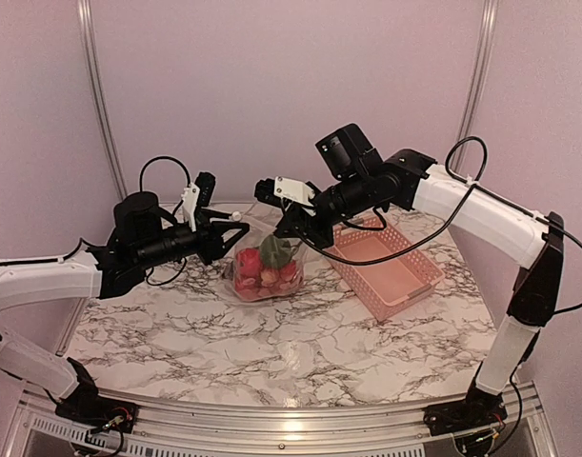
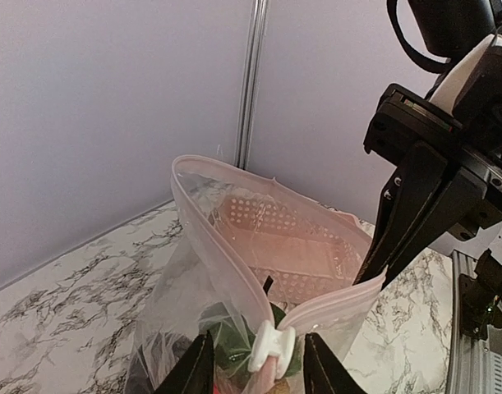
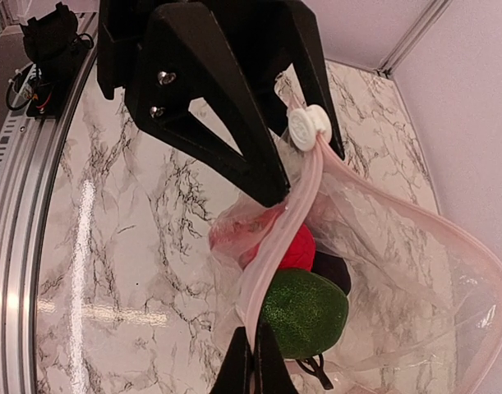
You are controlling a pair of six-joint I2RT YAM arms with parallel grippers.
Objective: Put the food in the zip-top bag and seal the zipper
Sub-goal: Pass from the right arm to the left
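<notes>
1. My left end effector (image 2: 259, 341) is partly open. Its two fingers stand either side of the white slider (image 2: 271, 349), and I see no firm squeeze on it.
2. My right end effector (image 3: 252, 351) is closed, pinching the far end of the zipper (image 2: 214, 246).
3. The zipper's long axis runs straight ahead of my left end effector to my right one. The slider sits between my left fingers, so my left arm is the nearer one for the closing pull.
4. The bag (image 1: 267, 271) hangs between both end effectors, below them, its bottom on the table (image 1: 271, 352).
5. The left wrist view shows the mouth gaping wide, with the pink basket (image 1: 381, 262) beyond my right end effector.
6. The right wrist view shows the food (image 3: 304, 312) most clearly: green, red and dark pieces under the zipper.
7. The top view shows the gap between my left fingers.
</notes>
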